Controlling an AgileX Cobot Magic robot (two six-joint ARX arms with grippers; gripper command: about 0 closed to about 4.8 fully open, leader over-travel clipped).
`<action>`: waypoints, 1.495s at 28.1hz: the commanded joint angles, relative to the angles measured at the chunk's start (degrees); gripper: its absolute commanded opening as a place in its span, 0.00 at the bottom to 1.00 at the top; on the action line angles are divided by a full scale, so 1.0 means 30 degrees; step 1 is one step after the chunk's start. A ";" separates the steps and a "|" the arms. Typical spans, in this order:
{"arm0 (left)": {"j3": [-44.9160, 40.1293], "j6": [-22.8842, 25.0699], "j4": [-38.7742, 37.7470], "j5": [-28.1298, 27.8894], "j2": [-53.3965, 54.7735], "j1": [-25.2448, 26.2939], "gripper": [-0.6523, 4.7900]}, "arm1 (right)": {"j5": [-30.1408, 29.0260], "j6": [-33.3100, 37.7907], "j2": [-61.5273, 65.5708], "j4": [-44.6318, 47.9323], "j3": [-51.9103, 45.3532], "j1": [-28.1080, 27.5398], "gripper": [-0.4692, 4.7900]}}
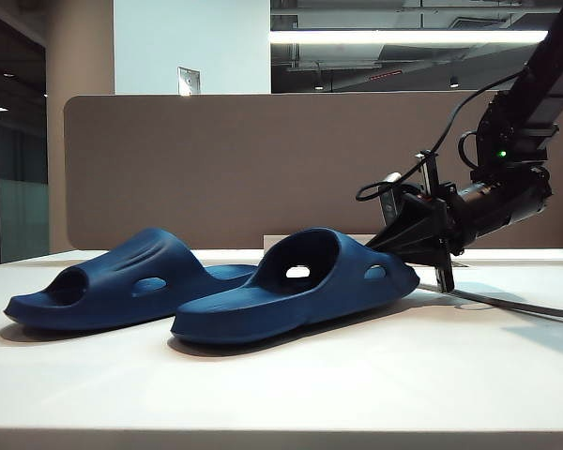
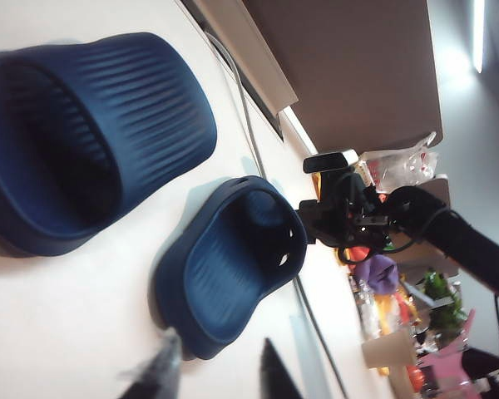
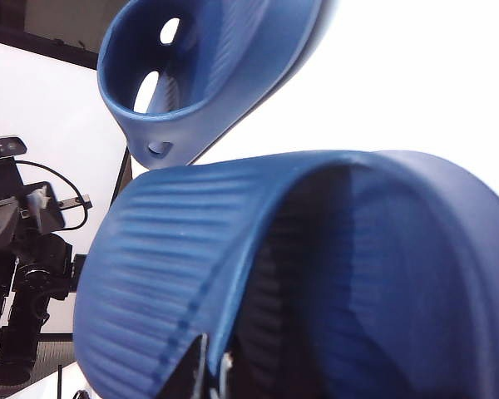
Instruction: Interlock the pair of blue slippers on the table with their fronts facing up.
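Pinching the near slipper [image 1: 296, 295] at its toe end with my right gripper [image 3: 212, 374] clamped on it, I should lift gently (thin foam slips), while its twin [image 1: 122, 281] lies beside it on the table [image 1: 357, 384] and my left gripper [image 2: 216, 370] hangs part-open, empty.

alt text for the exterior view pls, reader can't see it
Two dark blue slippers sit side by side, soles down, on a white table. The right hand reaches in from the right, closed on the end of the nearer slipper. A brown partition panel stands behind; the left hand is out of view.
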 commanded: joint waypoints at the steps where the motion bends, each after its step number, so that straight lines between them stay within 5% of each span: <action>1: 0.0036 -0.1341 0.0641 -0.0117 0.0029 0.0022 0.48 | -0.0226 -0.0226 -0.0022 -0.0022 0.0029 -0.0189 0.11; 6: 0.2135 -0.1479 0.0809 -0.0117 0.0597 0.0022 0.45 | -0.0568 -0.0423 -0.0022 -0.0022 0.0029 -0.0233 0.11; 12: 0.7162 0.3585 -0.2404 -0.0379 0.6302 0.0022 0.45 | -0.0568 -0.0430 -0.0022 0.0066 0.0029 -0.0226 0.11; 17: 0.9085 0.4976 -0.1137 -0.0393 1.3704 0.0022 0.46 | -0.0568 -0.0423 -0.0022 0.0058 0.0029 -0.0219 0.11; 24: 0.9078 0.4809 0.3257 0.0736 2.0633 0.0015 0.46 | -0.0576 -0.0423 -0.0022 0.0066 0.0029 -0.0226 0.11; 34: 0.9071 0.4677 0.5435 0.0692 2.3627 0.0015 0.57 | -0.0568 -0.0423 -0.0022 0.0087 0.0029 -0.0219 0.11; 42: 0.9071 0.2688 0.8510 0.0903 2.6301 -0.0182 0.57 | -0.0576 -0.0423 -0.0022 0.0058 0.0029 -0.0204 0.11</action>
